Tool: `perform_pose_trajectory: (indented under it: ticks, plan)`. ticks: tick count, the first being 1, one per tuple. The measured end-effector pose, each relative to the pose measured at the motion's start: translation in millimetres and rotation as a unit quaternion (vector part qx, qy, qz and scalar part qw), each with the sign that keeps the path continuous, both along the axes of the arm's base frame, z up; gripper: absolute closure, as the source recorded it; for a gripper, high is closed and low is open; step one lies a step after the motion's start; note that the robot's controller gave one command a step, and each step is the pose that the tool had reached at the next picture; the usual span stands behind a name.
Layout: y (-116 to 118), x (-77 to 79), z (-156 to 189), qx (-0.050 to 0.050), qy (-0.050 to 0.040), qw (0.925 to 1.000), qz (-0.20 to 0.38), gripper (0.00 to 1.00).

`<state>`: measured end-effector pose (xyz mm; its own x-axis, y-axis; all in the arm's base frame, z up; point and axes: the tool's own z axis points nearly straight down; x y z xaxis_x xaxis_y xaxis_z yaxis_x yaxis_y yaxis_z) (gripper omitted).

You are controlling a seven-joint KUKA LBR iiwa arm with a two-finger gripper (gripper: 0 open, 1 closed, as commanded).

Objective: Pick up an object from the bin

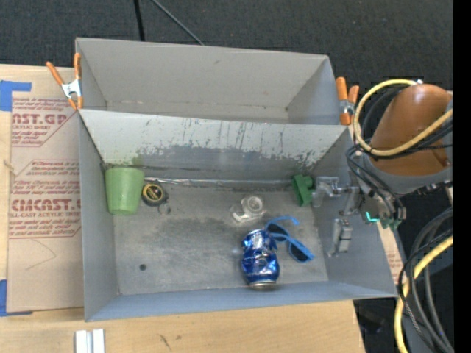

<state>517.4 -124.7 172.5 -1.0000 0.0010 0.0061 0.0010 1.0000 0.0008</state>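
Note:
My gripper [333, 215] hangs at the bin's right side, close to the right wall, open with nothing between its fingers. A small green block [302, 189] lies just left of its far finger, against the back wall. Blue sunglasses [289, 240] lie on the floor left of its near finger. A crushed blue can [259, 258] rests beside the sunglasses, toward the front wall.
A clear plastic piece [248, 209] sits mid-floor. A green cup [124, 190] lies on its side at the left wall, with a small black and gold round thing [152, 193] next to it. The arm's orange cover and cables stand outside the right rim.

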Motion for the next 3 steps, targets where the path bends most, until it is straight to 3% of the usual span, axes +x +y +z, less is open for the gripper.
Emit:
perform_pose_trajectory:
  ticks: [1,2,3]
  plan:
    - [21.3,-15.6,-107.4,0.001,0.0008,1.0,0.009,0.0]
    - [20.5,-12.9,-103.1,-0.001,-0.0031,1.0,0.009,1.0]
    - [50.3,-11.4,48.0,0.0,-0.0075,0.9999,0.009,1.0]
